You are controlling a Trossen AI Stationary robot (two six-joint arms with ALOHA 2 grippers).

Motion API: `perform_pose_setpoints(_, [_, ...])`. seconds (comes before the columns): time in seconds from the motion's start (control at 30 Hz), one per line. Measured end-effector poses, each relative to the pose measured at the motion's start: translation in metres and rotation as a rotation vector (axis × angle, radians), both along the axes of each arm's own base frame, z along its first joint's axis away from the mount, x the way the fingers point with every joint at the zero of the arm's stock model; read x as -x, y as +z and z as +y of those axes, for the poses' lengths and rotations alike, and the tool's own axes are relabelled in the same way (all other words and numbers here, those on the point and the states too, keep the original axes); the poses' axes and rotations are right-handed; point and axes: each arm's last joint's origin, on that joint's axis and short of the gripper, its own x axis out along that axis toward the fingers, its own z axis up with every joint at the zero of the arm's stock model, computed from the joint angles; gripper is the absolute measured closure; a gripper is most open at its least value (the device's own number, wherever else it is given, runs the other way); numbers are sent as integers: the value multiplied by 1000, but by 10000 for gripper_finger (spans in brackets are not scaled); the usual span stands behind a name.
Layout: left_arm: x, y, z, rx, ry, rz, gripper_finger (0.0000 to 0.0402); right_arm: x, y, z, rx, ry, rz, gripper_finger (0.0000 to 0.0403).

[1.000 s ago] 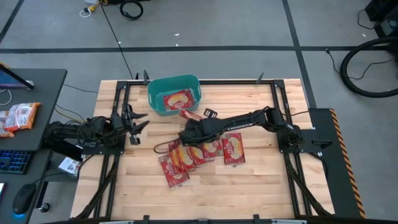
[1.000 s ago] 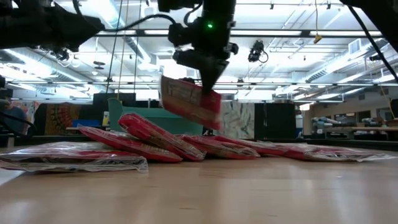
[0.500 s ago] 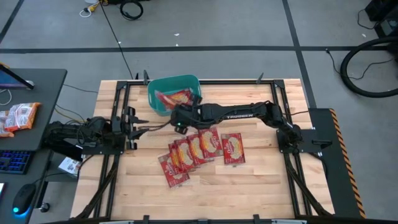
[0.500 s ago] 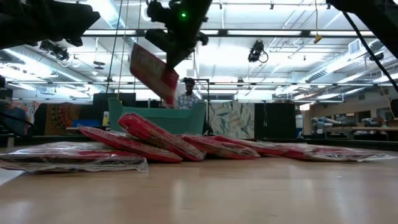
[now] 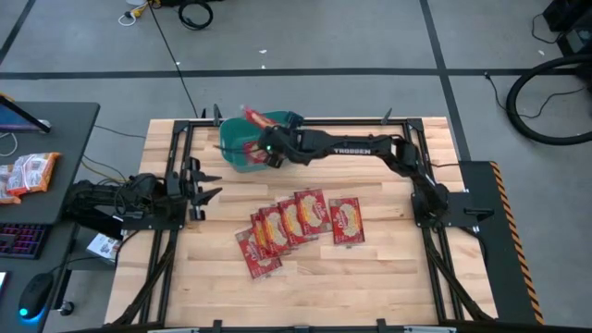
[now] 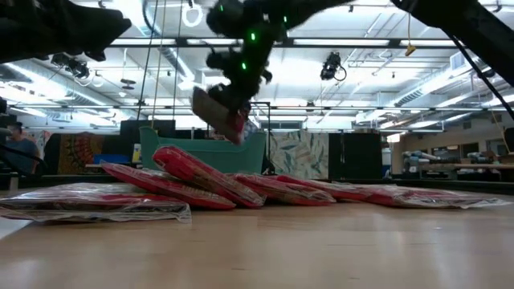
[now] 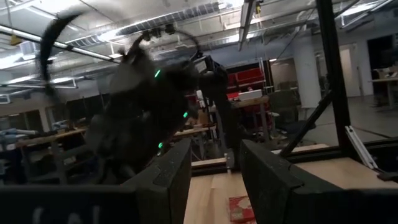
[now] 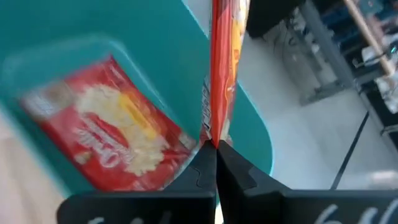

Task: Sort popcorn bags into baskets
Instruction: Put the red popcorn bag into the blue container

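Over the tub at the counter's far side, the right hand pinched one bag above another already inside, six bags remaining mid-counter, the left hand idle, parted.

The surface is pale wood in narrow glued strips, smooth with a soft sheen in the low view. The popcorn bags are glossy film, crinkled at the edges and catching the ceiling light. The basket is smooth teal plastic with a dull shine. The right hand has matt black fingers. The frame rails look like black metal.
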Motion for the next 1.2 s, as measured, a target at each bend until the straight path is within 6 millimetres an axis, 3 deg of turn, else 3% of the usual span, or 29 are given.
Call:
perform_pose_setpoints(0.17, [0, 0, 1, -2, 20, 2, 260, 8, -24, -21, -97, 25, 24, 379])
perform_pose_setpoints(0.33, [0, 0, 1, -3, 20, 2, 260, 11, -36, -21, -154, 85, 82, 334])
perform_pose_setpoints(0.57, [0, 0, 1, -3, 20, 2, 260, 6, -36, 1, -124, 133, 115, 268])
perform_pose_setpoints(0.73, [0, 0, 1, -2, 20, 2, 260, 2, -18, 18, -63, 111, 111, 236])
perform_pose_setpoints(0.93, [0, 0, 1, -2, 20, 3, 260, -1, 12, 42, -122, 75, 13, 222])
perform_pose_setpoints(1.2, [0, 0, 1, -2, 20, 6, 260, 5, 8, 79, -342, 48, 4, 223])
